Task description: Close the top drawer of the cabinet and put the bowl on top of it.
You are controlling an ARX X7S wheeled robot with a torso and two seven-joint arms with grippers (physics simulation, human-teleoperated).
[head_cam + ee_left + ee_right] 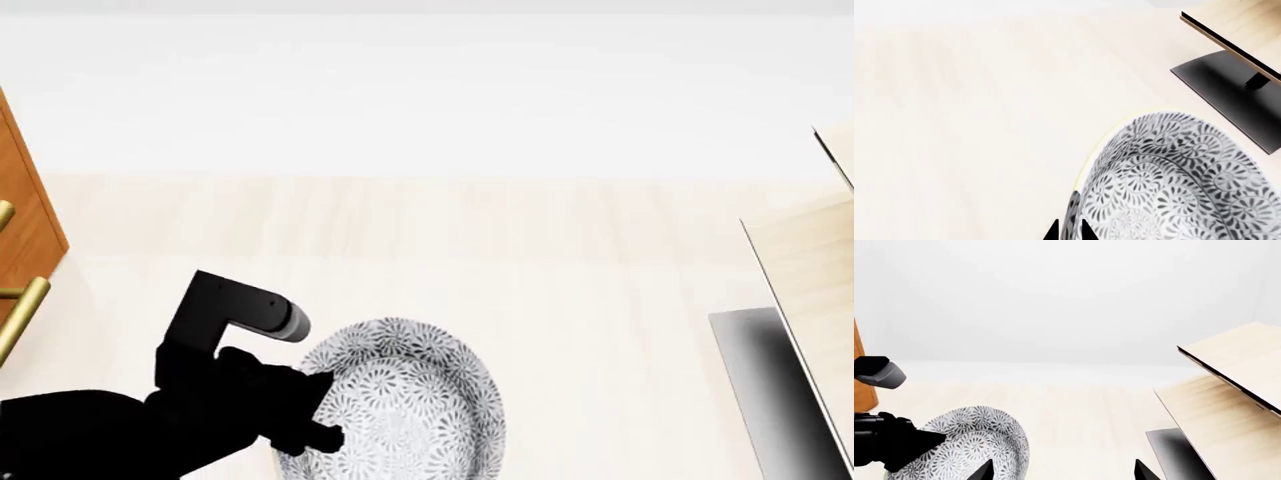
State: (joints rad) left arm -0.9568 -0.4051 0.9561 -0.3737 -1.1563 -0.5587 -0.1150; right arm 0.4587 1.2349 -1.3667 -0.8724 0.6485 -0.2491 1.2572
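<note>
The bowl (400, 400), white with a dense grey-blue floral pattern, hangs tilted over the pale floor. My left gripper (1069, 232) is shut on the bowl's (1174, 175) rim, one fingertip on each side of the wall. In the head view the left gripper (318, 405) sits at the bowl's left edge. The right gripper (1064, 471) is wide open and holds nothing, with the bowl (981, 440) well beyond the fingertips. The cabinet (20, 210) shows only as an orange-brown sliver with brass handle (20, 310) pieces at the far left. The top drawer cannot be made out.
A pale light-wood shelf unit (801, 260) with a dark base (774, 390) stands at the right; the shelf unit (1237, 27) also shows in the left wrist view. The black left arm (881, 440) crosses the right wrist view. A white wall lies behind.
</note>
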